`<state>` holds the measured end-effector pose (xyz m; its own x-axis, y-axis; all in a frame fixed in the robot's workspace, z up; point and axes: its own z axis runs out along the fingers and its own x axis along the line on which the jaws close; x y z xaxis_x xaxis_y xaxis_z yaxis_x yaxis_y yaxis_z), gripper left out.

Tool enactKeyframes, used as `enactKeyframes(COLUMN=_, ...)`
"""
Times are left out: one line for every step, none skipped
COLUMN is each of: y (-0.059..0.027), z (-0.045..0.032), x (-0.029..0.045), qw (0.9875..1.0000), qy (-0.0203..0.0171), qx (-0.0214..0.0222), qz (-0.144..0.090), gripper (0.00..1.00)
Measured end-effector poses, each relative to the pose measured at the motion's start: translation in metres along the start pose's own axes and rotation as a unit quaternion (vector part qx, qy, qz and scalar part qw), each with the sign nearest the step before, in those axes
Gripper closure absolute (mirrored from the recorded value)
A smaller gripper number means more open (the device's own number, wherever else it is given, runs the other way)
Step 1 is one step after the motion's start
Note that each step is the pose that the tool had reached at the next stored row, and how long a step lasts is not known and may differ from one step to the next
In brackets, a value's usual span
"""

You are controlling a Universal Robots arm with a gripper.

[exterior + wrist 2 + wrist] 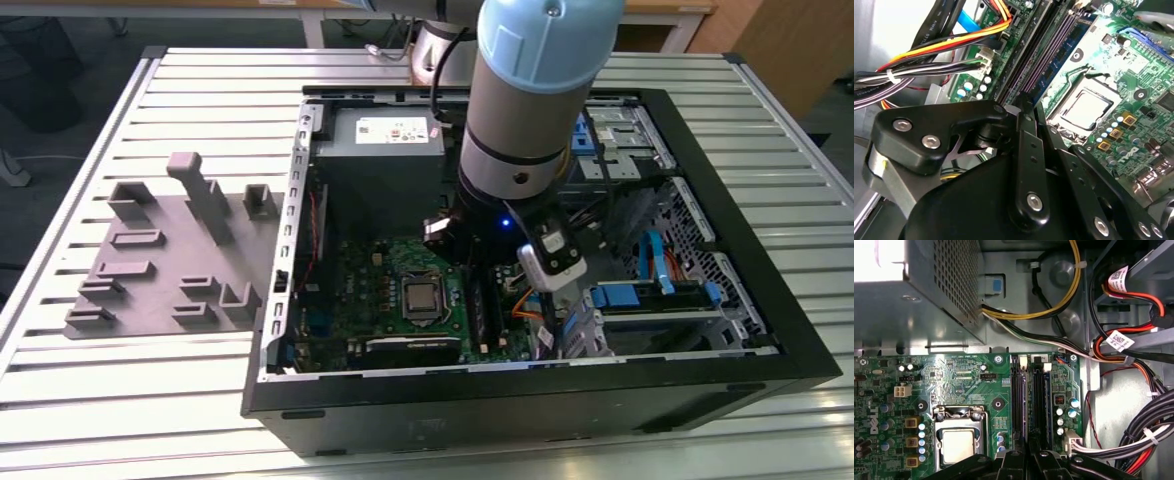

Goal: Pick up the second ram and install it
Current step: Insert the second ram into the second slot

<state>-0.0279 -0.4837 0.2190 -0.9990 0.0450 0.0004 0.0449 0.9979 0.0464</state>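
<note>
Arm: the smooth grey-and-blue cylinder (534,100) is reaching down into the open black metal case (747,330) sitting on the ribbed bench (134,400).
Claw: matte black bolted links (1031,107) are hovering over the long black slots (1039,390); it is clenched.
Second ram: hard to make out. A thin blue-green edge (1061,62) is standing along the slots and running under the claw.
Motherboard: the green board (954,375) is gleaming around a square metal socket (956,445).
Cables: glossy bundles (1134,435) are getting cut off at the edge.
</note>
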Motion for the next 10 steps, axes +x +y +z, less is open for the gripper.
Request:
enactKeyframes(y=0.0001, z=0.0, x=-0.0001, qw=1.0, qy=0.0001, qx=0.0002, qz=-0.002, gripper=0.86)
enactKeyframes(y=0.0002, z=0.0002, x=-0.0002, qw=1.0, qy=0.0001, qx=0.0004, qz=-0.003, gripper=0.86)
enactKeyframes(y=0.0001, z=0.0002, x=-0.0002, qw=1.0, qy=0.0002, qx=0.0009, qz=-0.003, gripper=0.86)
enactKeyframes(y=0.0001, z=0.0005, x=-0.0003, qw=1.0, qy=0.0002, qx=0.001, qz=-0.003, gripper=0.86)
enactKeyframes(y=0.0001, z=0.001, x=-0.0003, qw=1.0, qy=0.0001, qx=0.0009, qz=-0.003, gripper=0.86)
enactKeyframes(y=0.0001, z=0.0014, x=-0.0003, qw=1.0, qy=0.0001, qx=0.001, qz=-0.003, gripper=0.86)
enactKeyframes(y=0.0, z=0.0016, x=-0.0003, qw=1.0, qy=0.0002, qx=0.0013, qz=-0.003, gripper=0.86)
enactKeyframes(y=0.0, z=0.0017, x=-0.0003, qw=1.0, qy=0.0002, qx=0.0016, qz=-0.004, gripper=0.86)
enactKeyframes(y=0.0, z=0.002, x=-0.0003, qw=1.0, qy=0.0001, qx=0.0019, qz=-0.004, gripper=0.86)
enactKeyframes(y=0.0001, z=0.0024, x=-0.0003, qw=1.0, qy=0.0001, qx=0.0022, qz=-0.004, gripper=0.86)
